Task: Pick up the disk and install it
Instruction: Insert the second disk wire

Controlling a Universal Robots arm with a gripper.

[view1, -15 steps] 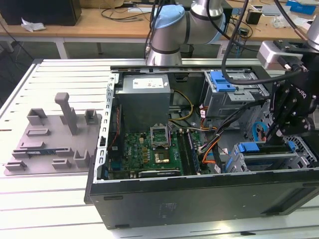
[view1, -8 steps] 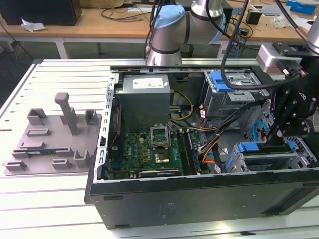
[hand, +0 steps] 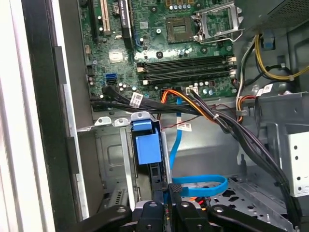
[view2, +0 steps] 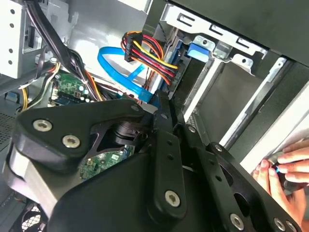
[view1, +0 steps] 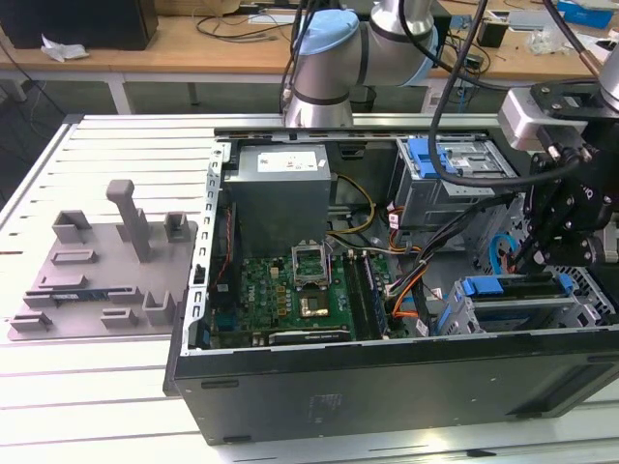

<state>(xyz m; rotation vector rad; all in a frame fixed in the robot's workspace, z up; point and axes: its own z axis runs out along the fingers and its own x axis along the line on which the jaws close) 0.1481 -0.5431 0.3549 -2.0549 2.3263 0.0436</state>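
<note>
Disk sitting in its drive cage.
The hand [view1: 542, 253] hangs over the disk [view1: 513, 287]; its grip cannot be told; next, seating calls for a straight push.

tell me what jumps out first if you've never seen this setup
An open computer case lies on the white table, its green motherboard exposed. The black gripper hangs over the blue-trimmed drive cage at the exterior view's right. In the second wrist view, a hand rests beside the case.

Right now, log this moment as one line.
gripper: over drive cage | disk: sitting in cage, blue bracket showing | person's hand: beside case
</note>
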